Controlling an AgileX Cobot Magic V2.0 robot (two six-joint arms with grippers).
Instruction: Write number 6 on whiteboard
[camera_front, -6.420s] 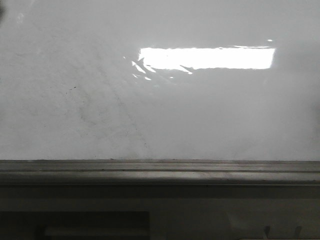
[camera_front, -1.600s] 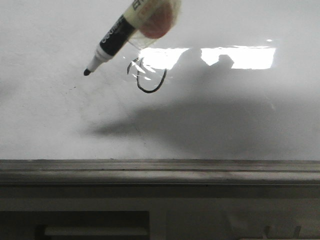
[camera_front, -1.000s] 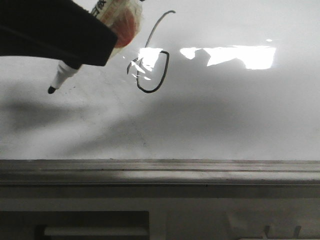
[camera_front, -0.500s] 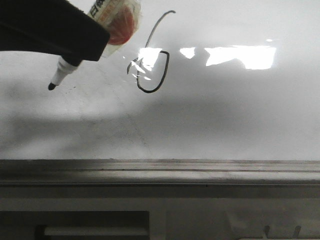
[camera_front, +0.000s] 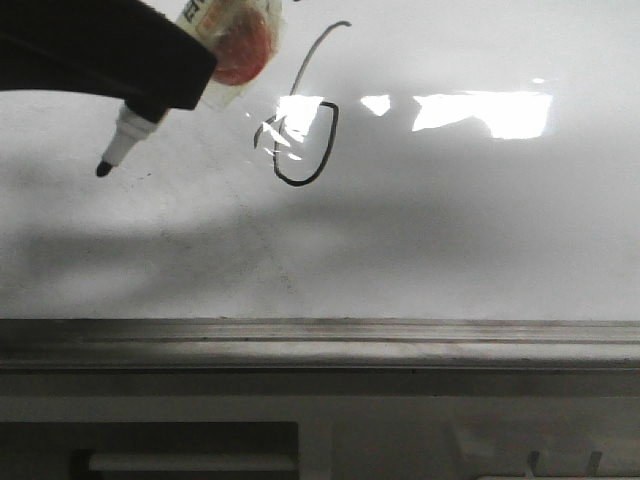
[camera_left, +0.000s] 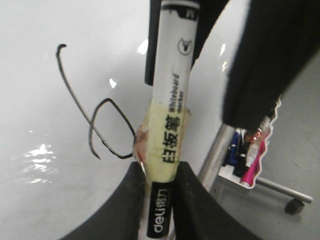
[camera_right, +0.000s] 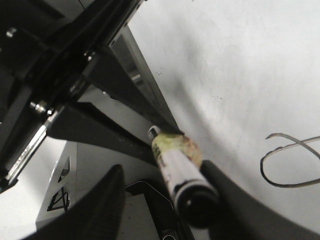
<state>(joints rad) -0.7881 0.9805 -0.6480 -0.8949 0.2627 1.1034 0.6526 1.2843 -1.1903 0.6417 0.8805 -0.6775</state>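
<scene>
The number 6 (camera_front: 305, 130) is a thin black line on the whiteboard (camera_front: 450, 230), over the left end of the bright reflection. It also shows in the left wrist view (camera_left: 92, 122) and the right wrist view (camera_right: 285, 149). My left gripper (camera_front: 160, 85) (camera_left: 159, 175) is shut on a white marker (camera_front: 225, 40) (camera_left: 172, 100) wrapped in yellow tape. The nib (camera_front: 103, 169) hangs left of the 6, off its line. My right gripper (camera_right: 165, 170) is open, and the marker's black back end (camera_right: 197, 205) lies between its spread fingers. It is out of the front view.
The board's grey metal bottom rail (camera_front: 320, 340) runs across the front view, with a dark base below. A tray of coloured pens (camera_left: 247, 160) and a caster wheel (camera_left: 295, 205) sit beyond the board's edge. The left arm's black links (camera_right: 55, 60) are close to the right gripper.
The board was blank 6.4 s ago; the 6 is now drawn. Since 1.6 s ago the marker moved left, away from the 6. In the last half second it rose slightly.
</scene>
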